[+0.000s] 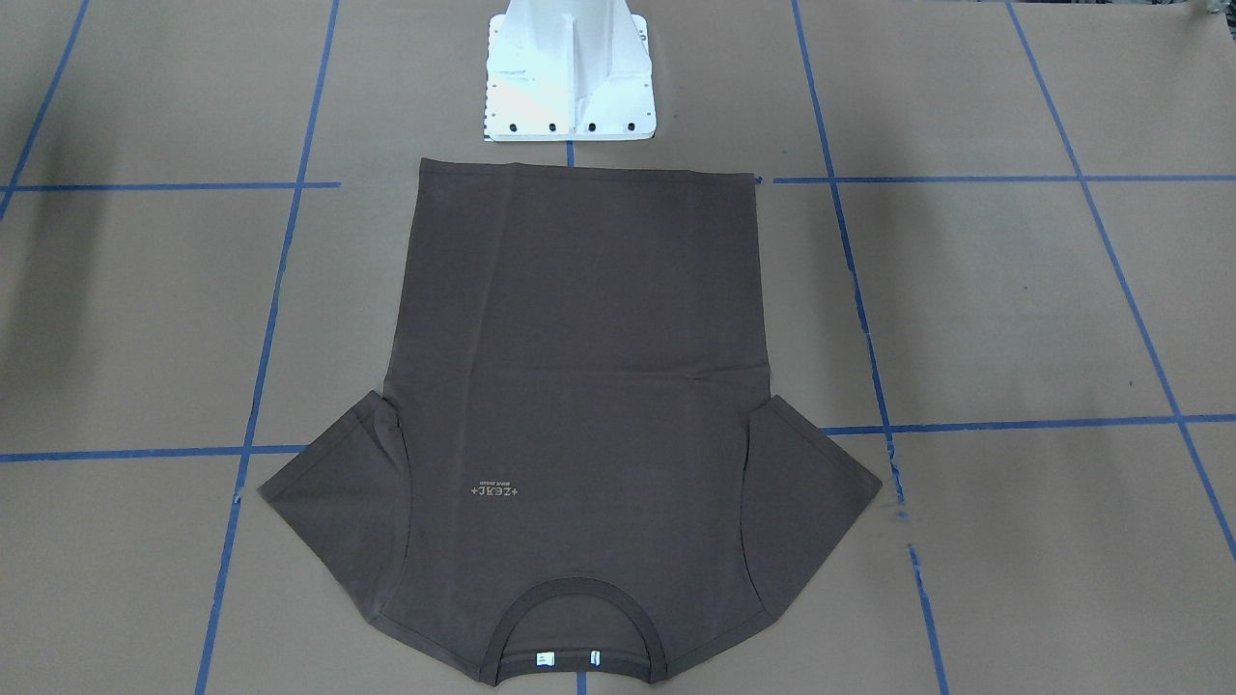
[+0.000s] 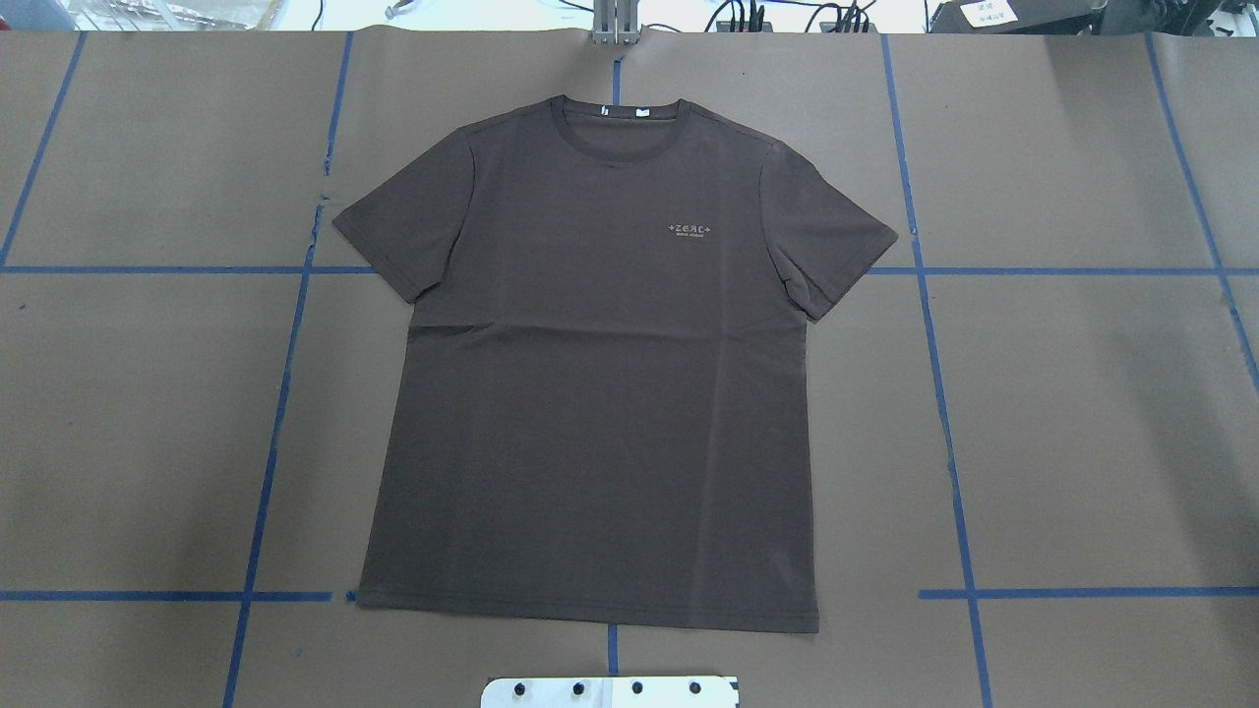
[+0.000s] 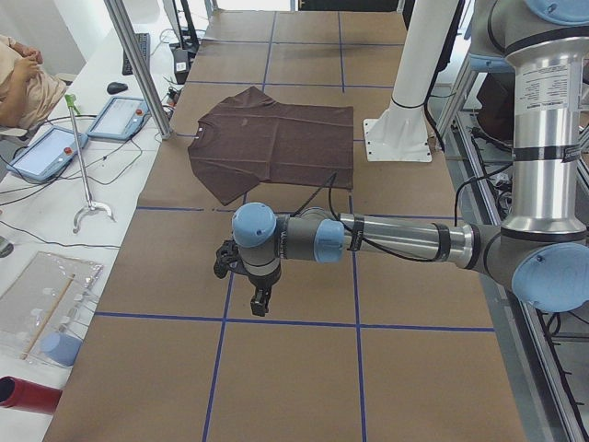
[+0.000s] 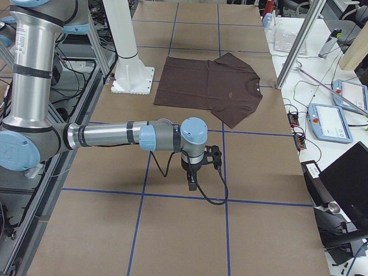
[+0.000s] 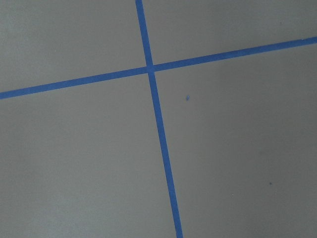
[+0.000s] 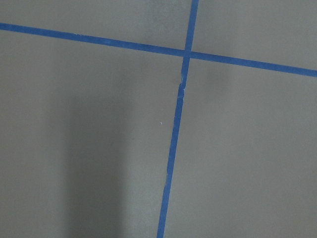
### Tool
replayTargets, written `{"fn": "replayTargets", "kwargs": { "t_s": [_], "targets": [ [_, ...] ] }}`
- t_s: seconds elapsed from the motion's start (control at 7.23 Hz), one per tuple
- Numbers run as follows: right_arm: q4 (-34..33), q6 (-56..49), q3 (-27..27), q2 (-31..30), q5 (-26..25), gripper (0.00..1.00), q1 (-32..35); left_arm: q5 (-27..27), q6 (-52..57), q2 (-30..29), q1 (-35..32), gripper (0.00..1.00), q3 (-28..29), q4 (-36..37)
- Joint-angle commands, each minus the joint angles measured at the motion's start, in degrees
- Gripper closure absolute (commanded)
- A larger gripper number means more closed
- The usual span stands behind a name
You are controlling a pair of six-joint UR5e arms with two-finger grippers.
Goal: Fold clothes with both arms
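Brown paper [image 2: 1082, 413] covers the table, where the dark brown T-shirt [image 2: 590, 393] lies flat, entirely unfolded, no fold made, while the left gripper [image 3: 260, 299] and right gripper [image 4: 191, 183] hang well apart at far ends, whether spread or closed I cannot tell.

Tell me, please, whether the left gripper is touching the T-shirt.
Apart. The exterior left view shows the left gripper over bare paper, clearly short of the T-shirt.

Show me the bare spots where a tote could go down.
Bare brown paper flanks the T-shirt on both sides, past each sleeve. The left claw and right claw hang over the outer squares there. Crowded: the middle strip, where the T-shirt lies before the white pedestal.
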Motion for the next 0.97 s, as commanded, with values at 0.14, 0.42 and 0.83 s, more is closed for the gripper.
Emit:
{"fn": "replayTargets", "kwargs": {
  "t_s": [0.14, 0.42, 0.83],
  "targets": [
    [0.0, 0.0, 1.2, 0.1, 0.0, 0.0, 0.0, -0.2, 0.7, 0.0, 0.0, 0.0, -1.4, -0.1],
    [4.0, 0.4, 4.3, 1.1, -0.1, 0.0, -0.3, 0.3, 0.5, -0.1, 0.3, 0.0, -1.0, -7.9],
    [15.2, 5.4, -1.0, 6.9, -0.3, 0.0, -0.5, 0.3, 0.0, -2.9, 0.6, 0.0, 2.2, -33.3]
  ]
}}
